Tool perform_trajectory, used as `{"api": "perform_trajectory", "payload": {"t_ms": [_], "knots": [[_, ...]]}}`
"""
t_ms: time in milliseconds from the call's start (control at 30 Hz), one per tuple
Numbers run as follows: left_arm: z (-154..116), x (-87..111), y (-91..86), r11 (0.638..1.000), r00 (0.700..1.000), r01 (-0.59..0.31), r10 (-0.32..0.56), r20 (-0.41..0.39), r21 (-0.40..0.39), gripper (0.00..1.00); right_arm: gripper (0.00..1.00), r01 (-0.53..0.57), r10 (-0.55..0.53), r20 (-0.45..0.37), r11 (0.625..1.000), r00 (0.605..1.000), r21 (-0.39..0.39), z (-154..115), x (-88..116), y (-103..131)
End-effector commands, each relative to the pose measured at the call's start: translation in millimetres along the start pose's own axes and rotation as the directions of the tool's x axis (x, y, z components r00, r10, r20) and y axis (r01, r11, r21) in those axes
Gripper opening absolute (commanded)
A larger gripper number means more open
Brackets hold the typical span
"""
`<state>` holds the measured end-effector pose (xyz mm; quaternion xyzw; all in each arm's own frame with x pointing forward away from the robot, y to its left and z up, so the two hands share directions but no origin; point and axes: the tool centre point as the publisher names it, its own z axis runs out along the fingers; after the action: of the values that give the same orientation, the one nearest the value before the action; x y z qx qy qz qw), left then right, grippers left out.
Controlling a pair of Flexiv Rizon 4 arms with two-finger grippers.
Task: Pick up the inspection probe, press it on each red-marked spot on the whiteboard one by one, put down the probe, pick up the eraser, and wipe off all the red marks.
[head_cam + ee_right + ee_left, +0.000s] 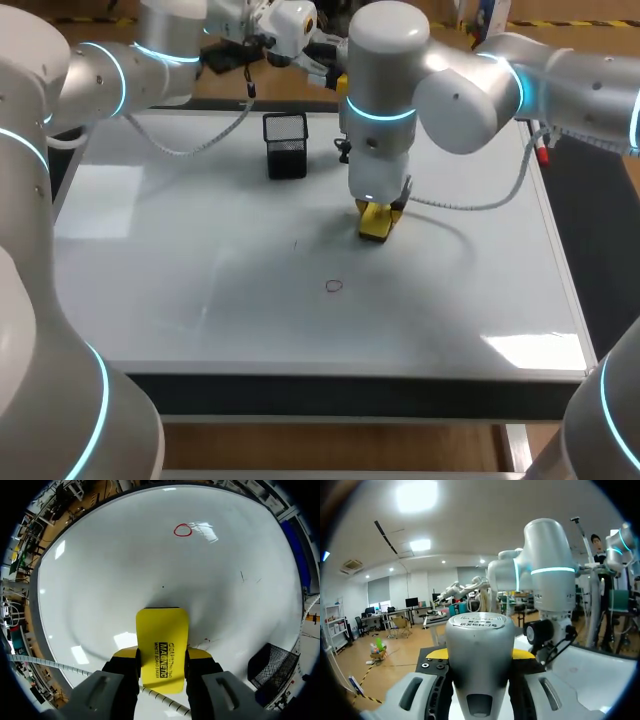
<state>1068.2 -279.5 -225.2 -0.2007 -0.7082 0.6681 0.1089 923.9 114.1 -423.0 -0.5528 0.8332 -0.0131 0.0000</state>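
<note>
One eraser (pixel 162 630) is sitting clamped between the right gripper's (pixel 162 653) fingers, with one red ring (pixel 183 530) lying well ahead of it. The left gripper (pixel 480 656) is clasping one probe (pixel 480 640).

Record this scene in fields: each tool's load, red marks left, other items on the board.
right tool: shut on flat yellow rectangular eraser
left tool: shut on rounded grey inspection probe, up off the glossy white whiteboard
red marks: one small red circle on it, ahead of the eraser
other: black wire-mesh holder
</note>
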Motion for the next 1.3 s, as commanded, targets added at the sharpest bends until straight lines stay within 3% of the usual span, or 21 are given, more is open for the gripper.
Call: {"api": "perform_trajectory", "payload": {"t_ms": [33,233,367,933,1100,1300], "knots": [[-2.1,-7.1,3.6,1.0,0.964,0.002,0.0,-0.267,0.009,0.0,0.0,-0.012,0.012,0.013,1.0,1.0,0.027,-18.4,12.7,-3.1],[-2.1,-7.1,3.6,1.0,0.964,0.002,0.0,-0.267,0.009,0.0,0.0,-0.036,0.035,0.014,0.997,0.999,0.061,-33.2,22.3,-12.3],[-2.1,-7.1,3.6,1.0,0.964,0.002,0.0,-0.267,0.009,0.0,0.0,-0.022,0.021,0.019,0.998,1.0,0.066,-35.8,17.7,-10.9],[-2.1,-7.1,3.6,1.0,0.964,0.002,0.0,-0.267,0.009,0.0,0.0,0.198,-0.199,0.034,0.979,0.979,0.038,-15.4,-66.6,22.7],[-2.1,-7.1,3.6,1.0,0.964,0.002,0.0,-0.267,0.009,0.0,0.0,0.226,-0.228,0.042,0.973,0.973,0.035,-8.4,-80.1,26.7],[-2.1,-7.1,3.6,1.0,0.964,0.002,0.0,-0.267,0.009,0.0,0.0,0.234,-0.235,0.043,0.972,0.971,0.023,0.8,-82.6,25.7]]}}
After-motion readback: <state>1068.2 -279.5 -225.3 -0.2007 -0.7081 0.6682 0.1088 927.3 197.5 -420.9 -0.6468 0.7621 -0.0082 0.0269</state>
